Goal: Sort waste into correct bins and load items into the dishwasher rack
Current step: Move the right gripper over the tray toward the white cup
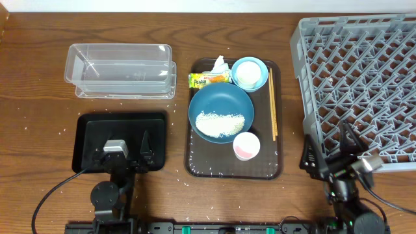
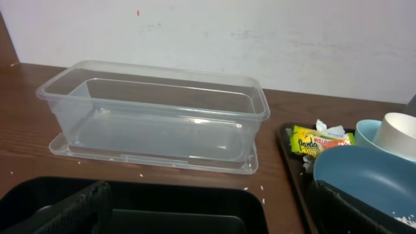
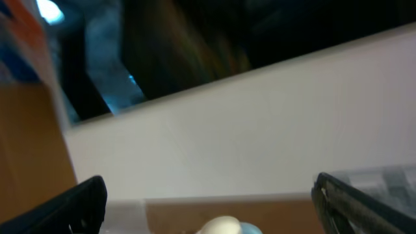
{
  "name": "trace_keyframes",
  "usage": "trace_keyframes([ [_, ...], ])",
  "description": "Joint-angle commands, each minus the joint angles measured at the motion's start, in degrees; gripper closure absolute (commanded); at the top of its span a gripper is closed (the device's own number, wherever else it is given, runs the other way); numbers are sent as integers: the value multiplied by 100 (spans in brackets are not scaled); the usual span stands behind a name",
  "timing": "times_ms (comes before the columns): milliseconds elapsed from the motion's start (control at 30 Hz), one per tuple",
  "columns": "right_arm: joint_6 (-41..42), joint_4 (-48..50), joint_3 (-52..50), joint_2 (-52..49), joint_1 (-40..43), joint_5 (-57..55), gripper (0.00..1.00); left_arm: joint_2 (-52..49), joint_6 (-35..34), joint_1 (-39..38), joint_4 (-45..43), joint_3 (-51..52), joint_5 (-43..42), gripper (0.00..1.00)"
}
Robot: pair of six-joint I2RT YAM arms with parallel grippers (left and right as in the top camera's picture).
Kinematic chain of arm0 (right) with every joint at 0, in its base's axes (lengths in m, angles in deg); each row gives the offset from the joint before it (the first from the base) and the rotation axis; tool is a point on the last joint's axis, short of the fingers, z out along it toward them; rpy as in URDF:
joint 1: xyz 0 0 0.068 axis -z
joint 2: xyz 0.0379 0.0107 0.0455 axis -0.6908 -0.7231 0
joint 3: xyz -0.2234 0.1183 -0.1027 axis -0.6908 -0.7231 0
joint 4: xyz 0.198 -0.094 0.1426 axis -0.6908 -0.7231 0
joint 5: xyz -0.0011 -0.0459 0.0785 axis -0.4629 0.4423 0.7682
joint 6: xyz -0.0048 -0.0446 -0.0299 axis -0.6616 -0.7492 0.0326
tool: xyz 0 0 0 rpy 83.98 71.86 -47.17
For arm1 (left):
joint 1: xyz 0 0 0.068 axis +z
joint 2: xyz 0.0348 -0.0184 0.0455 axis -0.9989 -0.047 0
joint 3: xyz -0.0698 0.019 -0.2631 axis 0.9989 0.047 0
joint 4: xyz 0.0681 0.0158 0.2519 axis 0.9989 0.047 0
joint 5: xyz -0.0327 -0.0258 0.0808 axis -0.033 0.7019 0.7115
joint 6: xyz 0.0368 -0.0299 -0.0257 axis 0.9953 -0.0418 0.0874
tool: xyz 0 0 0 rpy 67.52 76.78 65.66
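Right wrist view blurred; dishwasher rack (image 1: 364, 78) cut off right.

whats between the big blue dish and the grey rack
Overhead view: the chopsticks lie on the brown tray beside the dark-blue dish, then the tray's rim and a strip of table before the rack.

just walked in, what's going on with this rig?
Nothing is picked up yet. The left gripper is open over the black tray; the right gripper is open at the dishwasher rack's near corner. The dish with rice, bowl, cup, chopsticks, wrapper and tissue all sit on the brown serving tray. The clear tub and rack look empty.
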Motion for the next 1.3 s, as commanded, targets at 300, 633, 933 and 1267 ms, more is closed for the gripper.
trace_keyframes([
  [300, -592, -664, 1561, -1646, 52, 597, 1, 37, 74, -24, 101, 160, 20, 2],
  [633, -2153, -4367, 5222, -5565, -483, 964, 1, 37, 74, -24, 101, 160, 20, 2],
  [933, -2865, -7665, 7991, -8430, -1572, -1019, 1, 37, 74, -24, 101, 160, 20, 2],
  [1267, -2844, -8002, 8089, -9263, -1641, -496, 9, 37, 74, -24, 101, 160, 20, 2],
])
